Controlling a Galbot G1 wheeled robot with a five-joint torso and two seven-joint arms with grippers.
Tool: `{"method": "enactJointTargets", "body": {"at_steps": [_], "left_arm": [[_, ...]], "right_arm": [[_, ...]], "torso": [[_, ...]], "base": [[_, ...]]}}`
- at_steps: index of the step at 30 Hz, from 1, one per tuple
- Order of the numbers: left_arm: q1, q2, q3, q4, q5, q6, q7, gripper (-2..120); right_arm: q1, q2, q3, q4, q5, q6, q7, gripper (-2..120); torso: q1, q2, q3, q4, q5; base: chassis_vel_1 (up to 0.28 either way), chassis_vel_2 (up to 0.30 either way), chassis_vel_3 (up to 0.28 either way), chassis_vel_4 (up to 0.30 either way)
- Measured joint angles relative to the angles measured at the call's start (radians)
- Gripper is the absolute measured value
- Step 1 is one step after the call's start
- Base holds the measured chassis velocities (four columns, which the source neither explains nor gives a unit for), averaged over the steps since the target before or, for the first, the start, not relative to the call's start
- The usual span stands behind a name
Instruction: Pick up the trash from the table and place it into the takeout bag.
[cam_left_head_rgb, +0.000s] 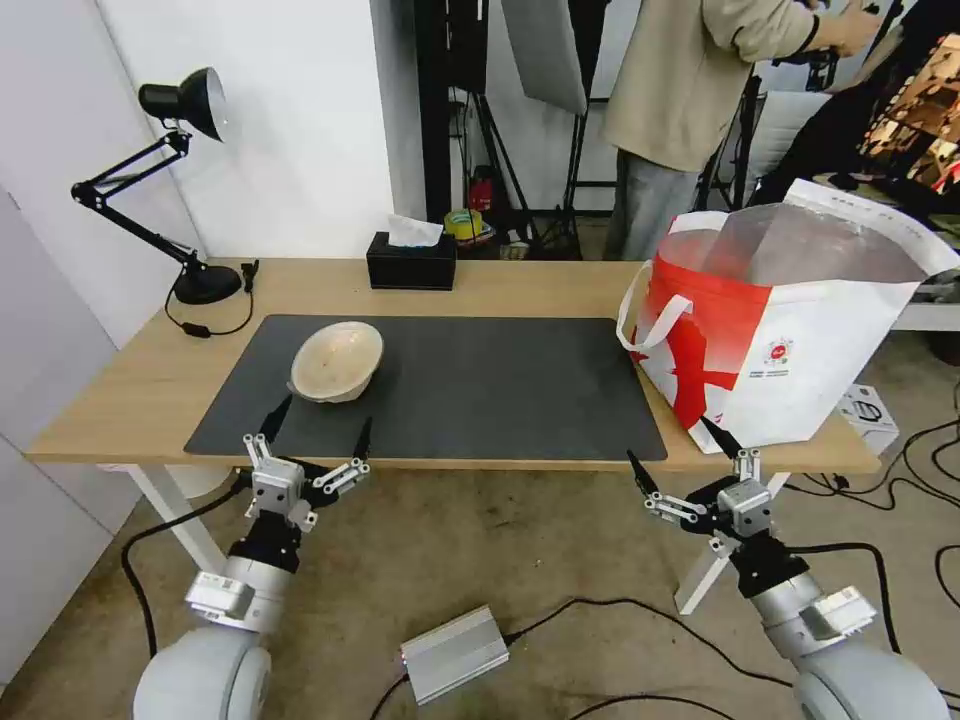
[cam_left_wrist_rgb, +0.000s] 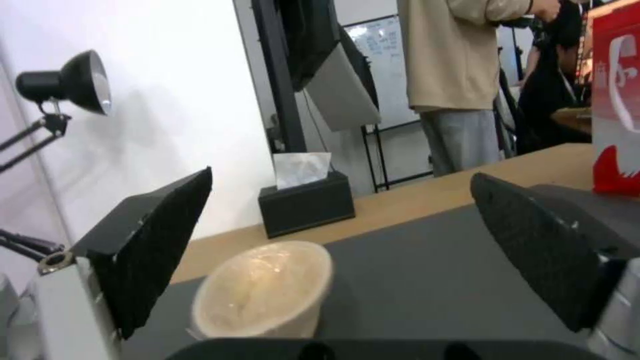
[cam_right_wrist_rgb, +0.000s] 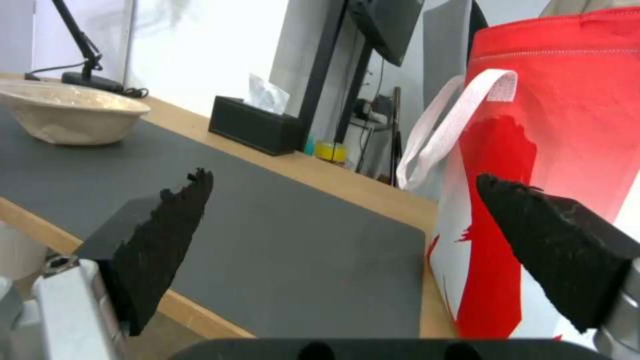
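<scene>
The large white tote bag with red patches (cam_left_head_rgb: 790, 340) stands at the right end of the long light-wood table (cam_left_head_rgb: 520, 285), its small red round logo too small to read. The shallow beige bowl (cam_left_head_rgb: 337, 361) lies tilted on the dark grey mat's (cam_left_head_rgb: 480, 385) left part. Both the left gripper (cam_left_head_rgb: 318, 430) and the right gripper (cam_left_head_rgb: 672, 448) hover spread wide and empty just off the table's near edge.

Filming studio or lab, light stands (cam_left_head_rgb: 575, 150) (softbox above), whiteboard (cam_left_wrist_rgb: 383, 75), floor cables (cam_left_head_rgb: 620, 610)

table (cam_left_head_rgb: 520, 285) | on it: mat (cam_left_head_rgb: 480, 385), beige bowl (cam_left_head_rgb: 337, 361), tissue box (cam_left_head_rgb: 411, 262), lamp (cam_left_head_rgb: 190, 270), takeout bag (cam_left_head_rgb: 800, 350)
</scene>
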Motion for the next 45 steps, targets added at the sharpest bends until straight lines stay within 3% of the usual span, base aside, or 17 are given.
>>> {"method": "enactJointTargets", "body": {"at_steps": [12, 27, 38, 45], "left_arm": [[-0.071, 0.126, 0.007, 0.013, -0.025, 0.071, -0.003, 100], [-0.186, 0.274, 0.064, 0.110, -0.058, 0.134, 0.002, 100], [-0.282, 0.391, 0.098, 0.171, -0.068, 0.191, 0.050, 100], [-0.334, 0.432, 0.122, 0.197, -0.073, 0.207, 0.070, 100]], "right_arm": [[0.000, 0.000, 0.000, 0.000, 0.000, 0.000, 0.001, 100], [0.000, 0.000, 0.000, 0.000, 0.001, 0.000, 0.001, 100], [0.000, 0.000, 0.000, 0.000, 0.001, 0.000, 0.001, 100], [0.000, 0.000, 0.000, 0.000, 0.001, 0.000, 0.001, 100]], "torso": [[0.000, 0.000, 0.000, 0.0000, 0.0000], [0.000, 0.000, 0.000, 0.0000, -0.0001], [0.000, 0.000, 0.000, 0.0000, 0.0000], [0.000, 0.000, 0.000, -0.0001, 0.0002]], "base": [[0.000, 0.000, 0.000, 0.000], [0.000, 0.000, 0.000, 0.000], [0.000, 0.000, 0.000, 0.000], [0.000, 0.000, 0.000, 0.000]]}}
